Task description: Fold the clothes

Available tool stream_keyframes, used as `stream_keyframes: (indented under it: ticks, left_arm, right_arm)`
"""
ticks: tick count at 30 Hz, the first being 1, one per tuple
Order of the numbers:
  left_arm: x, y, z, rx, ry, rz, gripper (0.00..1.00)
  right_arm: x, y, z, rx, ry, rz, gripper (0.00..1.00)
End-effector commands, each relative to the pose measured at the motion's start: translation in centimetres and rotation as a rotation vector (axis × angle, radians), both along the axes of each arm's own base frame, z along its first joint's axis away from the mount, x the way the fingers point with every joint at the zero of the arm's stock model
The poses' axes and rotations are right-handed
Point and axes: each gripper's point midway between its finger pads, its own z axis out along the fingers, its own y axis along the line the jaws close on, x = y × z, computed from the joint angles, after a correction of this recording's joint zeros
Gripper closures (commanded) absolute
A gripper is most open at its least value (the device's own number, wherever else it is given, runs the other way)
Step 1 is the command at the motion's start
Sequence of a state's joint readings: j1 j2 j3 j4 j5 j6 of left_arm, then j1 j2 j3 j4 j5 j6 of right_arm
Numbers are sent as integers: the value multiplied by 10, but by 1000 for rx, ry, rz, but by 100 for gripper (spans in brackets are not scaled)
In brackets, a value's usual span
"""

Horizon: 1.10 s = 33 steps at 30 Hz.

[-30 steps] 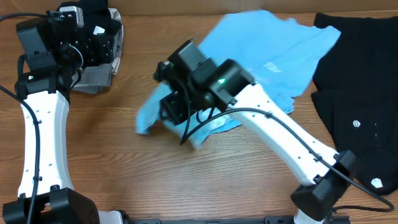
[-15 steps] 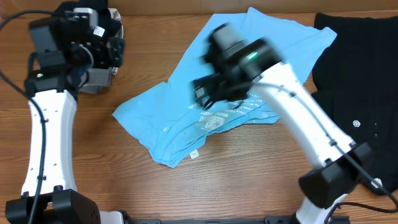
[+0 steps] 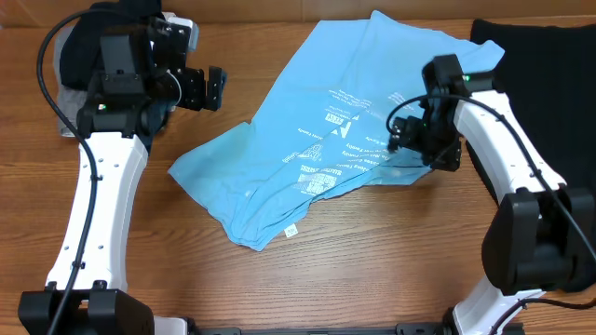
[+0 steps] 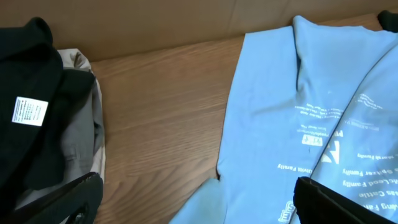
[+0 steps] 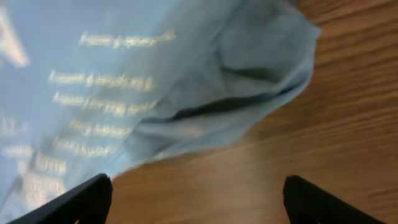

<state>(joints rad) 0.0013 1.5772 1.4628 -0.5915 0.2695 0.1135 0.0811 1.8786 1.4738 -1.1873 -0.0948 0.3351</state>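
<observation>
The light blue T-shirt (image 3: pixel 307 140) lies spread out on the wooden table, white print up, with one corner near the front. It also shows in the left wrist view (image 4: pixel 298 118) and the right wrist view (image 5: pixel 155 81). My right gripper (image 3: pixel 421 149) is open and empty just above the shirt's right edge; its fingers (image 5: pixel 199 199) frame bare wood below a bunched fold. My left gripper (image 3: pixel 207 88) is open and empty, above bare wood left of the shirt (image 4: pixel 199 205). The black garment (image 3: pixel 549 130) lies at the right.
A pile of black and grey clothes (image 4: pixel 43 124) sits at the back left, partly under my left arm (image 3: pixel 70 116). A brown wall (image 4: pixel 155 25) runs behind the table. Bare wood (image 3: pixel 372 251) lies along the front.
My right gripper has let go of the blue T-shirt and swung right to its edge. The shirt went from bunched to spread out. My left gripper moved right toward the shirt.
</observation>
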Motion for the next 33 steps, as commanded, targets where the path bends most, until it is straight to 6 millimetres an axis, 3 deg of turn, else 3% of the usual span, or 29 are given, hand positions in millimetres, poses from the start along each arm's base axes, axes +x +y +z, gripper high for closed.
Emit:
stream_keyframes:
  ticks: [1, 4, 12, 17, 22, 33]
  left_arm:
    - [7, 1, 0, 26, -7, -4, 0]
    - [10, 1, -14, 23, 29, -7, 0]
    - [14, -7, -51, 15, 125, -22, 1]
    - [14, -13, -54, 16, 132, -35, 0]
    - [13, -15, -54, 17, 132, -38, 1]
    - [13, -15, -54, 17, 132, -38, 0]
  right_arm:
    - [2, -22, -12, -10, -36, -63, 27]
    - [8, -36, -27, -9, -75, -96, 42]
    - [26, -48, -46, -16, -186, -61, 42]
    - [36, -48, -49, -19, -237, -54, 44]
    - [42, -49, -50, -23, -268, -55, 64]
    - [38, -68, -53, -133, -251, -72, 65]
